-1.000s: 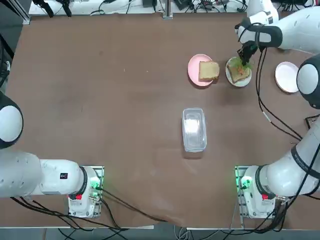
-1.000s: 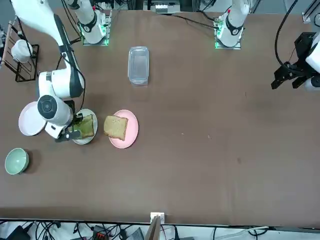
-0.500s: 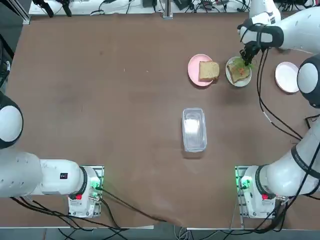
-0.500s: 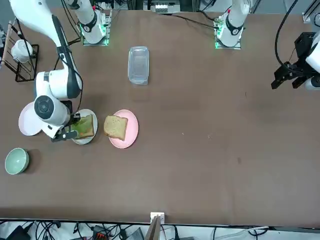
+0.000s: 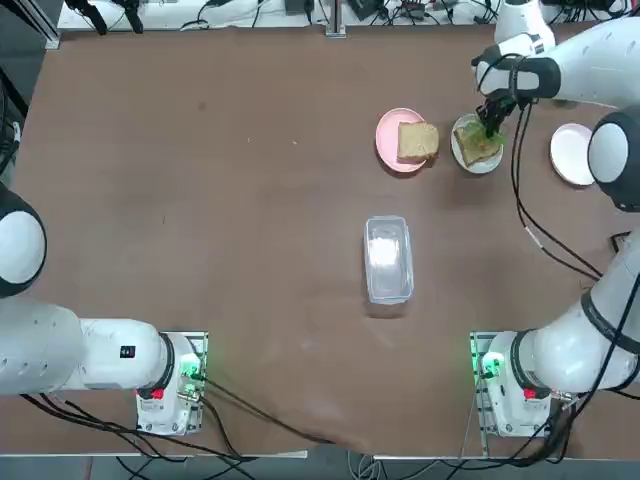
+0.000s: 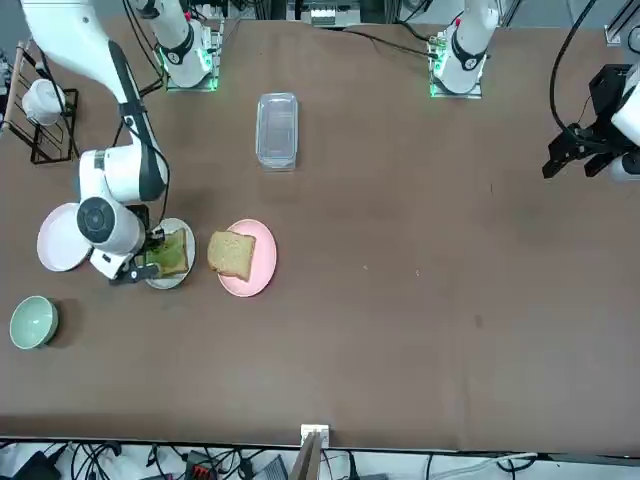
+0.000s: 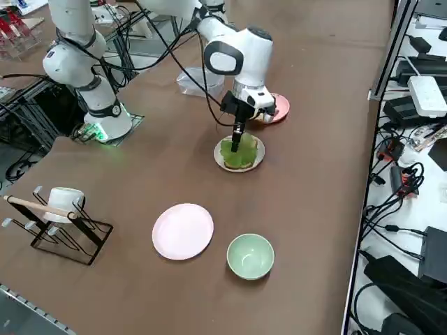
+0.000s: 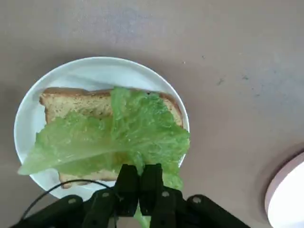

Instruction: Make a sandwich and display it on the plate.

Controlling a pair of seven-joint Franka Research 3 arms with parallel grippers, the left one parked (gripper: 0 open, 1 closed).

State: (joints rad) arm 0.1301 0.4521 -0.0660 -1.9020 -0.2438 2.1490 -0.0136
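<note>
1. Your bench [image 5: 250, 250] carries everything listed here.
2. Your right arm [image 7: 234, 52] reaches over the bench, its wrist above the sandwich plate, covering part of it from the front. Black cables [image 7: 206, 84] loop along the arm.
3. The dark wire rack [image 7: 66, 237] stands on your right, well apart from the food, with a white mug [image 7: 65, 202] on it.
4. Your clear lidded container [image 5: 389, 260] sits nearer the arm bases than the plates.
5. A pale pink plate [image 7: 183, 232] lies right of the sandwich plate; a deeper pink plate [image 5: 393, 118] lies just left, bearing a loose bread slice [image 6: 231, 255].
6. Your white plate [image 8: 35, 109], between those two, holds the open sandwich: bread [image 8: 66, 102] topped by lettuce [image 8: 142, 121] that overhangs the rim.
7. The green bowl [image 7: 250, 256] stands near the pale pink plate.
8. Your right claw [image 8: 140, 168] is pressed together at the lettuce's edge; it grips the leaf.
</note>
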